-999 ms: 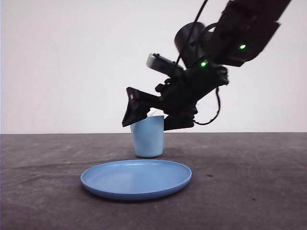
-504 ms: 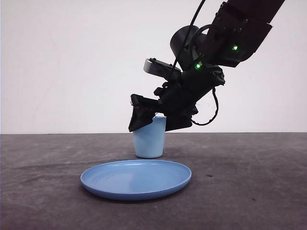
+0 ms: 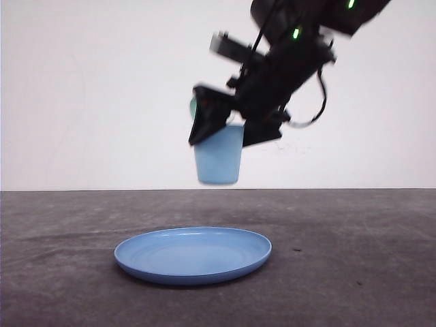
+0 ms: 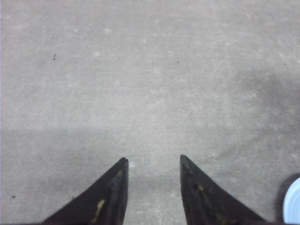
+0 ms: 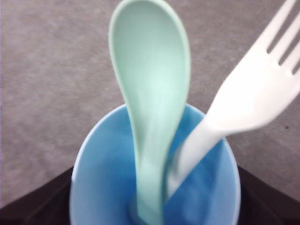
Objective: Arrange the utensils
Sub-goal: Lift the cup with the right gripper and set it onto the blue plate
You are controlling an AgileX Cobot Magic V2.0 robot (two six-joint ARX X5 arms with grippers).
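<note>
Spoon (image 5: 150, 93) and fork (image 5: 243, 98) stand in cup (image 3: 218, 155); right hand (image 3: 228, 126) clasps cup; left hand (image 4: 152, 187) empty.

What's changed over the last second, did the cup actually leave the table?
Yes. The right hand, shut on the cup, has lifted it straight up off the table; it now hangs above the plate's far side. The spoon and fork ride inside it. The plate stayed put.
</note>
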